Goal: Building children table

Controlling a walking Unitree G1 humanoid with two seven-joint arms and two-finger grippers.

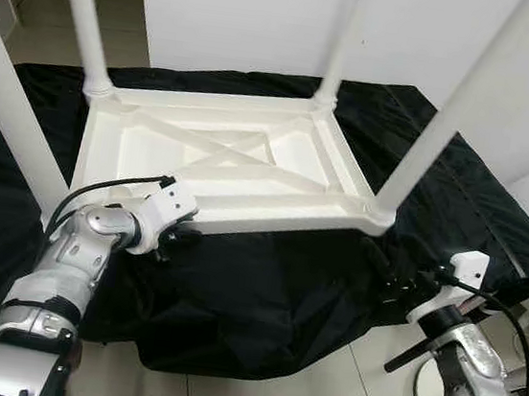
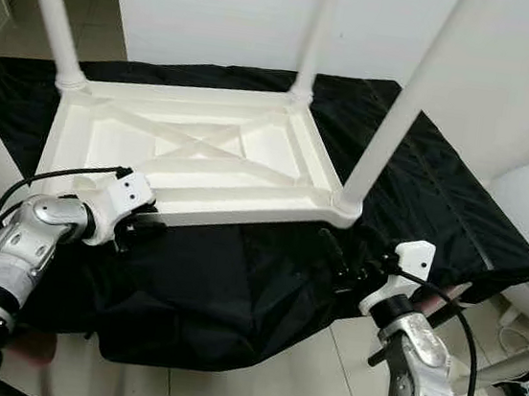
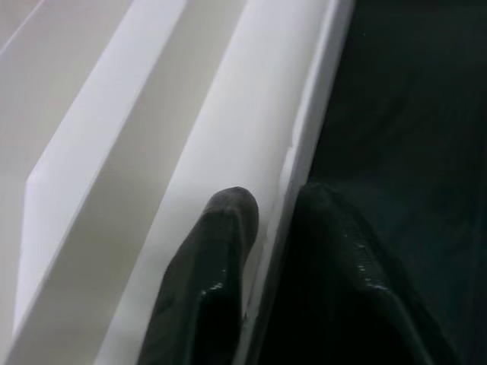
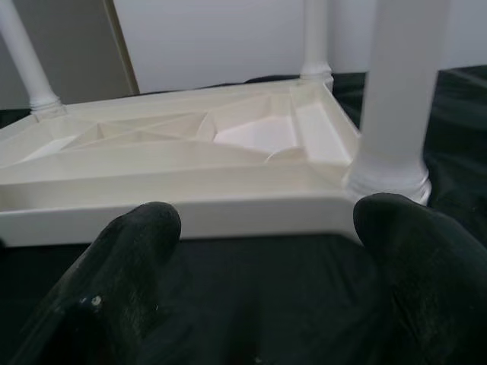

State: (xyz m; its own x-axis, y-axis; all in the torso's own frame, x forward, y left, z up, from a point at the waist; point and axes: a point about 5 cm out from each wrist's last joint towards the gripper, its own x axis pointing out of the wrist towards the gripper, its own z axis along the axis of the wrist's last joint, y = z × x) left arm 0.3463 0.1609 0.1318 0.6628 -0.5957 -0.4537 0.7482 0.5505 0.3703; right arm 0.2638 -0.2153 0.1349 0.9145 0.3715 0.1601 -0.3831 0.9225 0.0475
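Pinching the near rim of the upturned table (image 1: 239, 171) on the black cloth (image 1: 262, 294), the left gripper (image 3: 262, 228) could slip off while the right gripper (image 4: 259, 251) hovers open nearby.

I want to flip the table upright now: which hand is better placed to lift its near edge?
Left, probably. The left hand already straddles the near rim of the upturned table, one finger on each side. The right hand hangs open, short of the corner leg, touching nothing.
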